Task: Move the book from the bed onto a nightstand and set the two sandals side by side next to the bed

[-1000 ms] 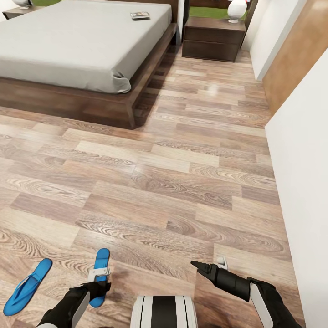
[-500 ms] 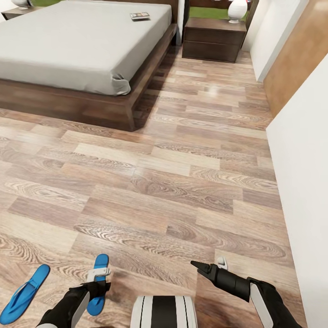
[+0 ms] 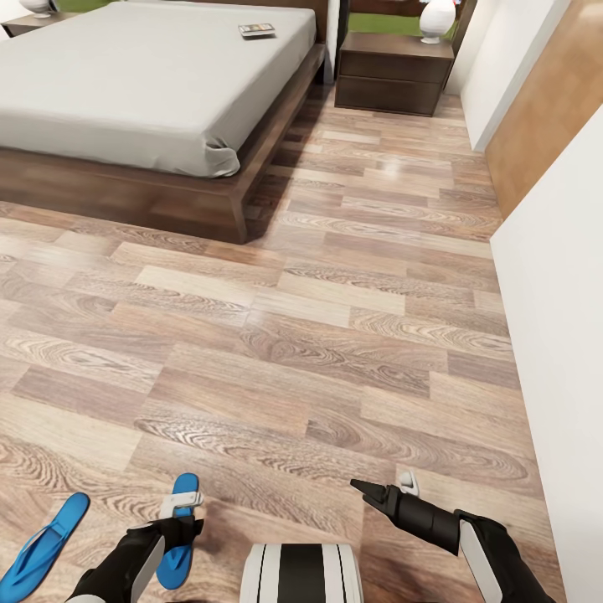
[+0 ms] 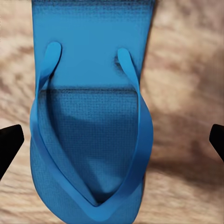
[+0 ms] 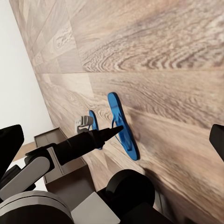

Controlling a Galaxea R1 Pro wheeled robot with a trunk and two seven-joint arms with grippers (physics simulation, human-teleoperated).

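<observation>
Two bright blue sandals lie on the wood floor close in front of me. One sandal (image 3: 48, 536) is free at the far left. My left gripper (image 3: 180, 523) hangs open just over the other sandal (image 3: 186, 487), whose blue straps (image 4: 93, 116) lie between the dark fingertips (image 4: 9, 145) without touching them. My right gripper (image 3: 373, 492) is open above bare floor, holding nothing. The book (image 3: 256, 30) rests on the grey mattress of the bed (image 3: 151, 75) near the headboard. A dark-brown nightstand (image 3: 392, 71) stands right of the bed.
A white lamp (image 3: 435, 18) sits on the right nightstand, and a second nightstand (image 3: 21, 23) shows at the bed's far side. White walls (image 3: 553, 318) close in on the right. Wide plank floor (image 3: 335, 318) stretches between me and the bed.
The whole view has shifted: floor and sandals slid toward the lower edge, so the camera moved forward. Both arms keep the same pose, and both grippers remain open.
</observation>
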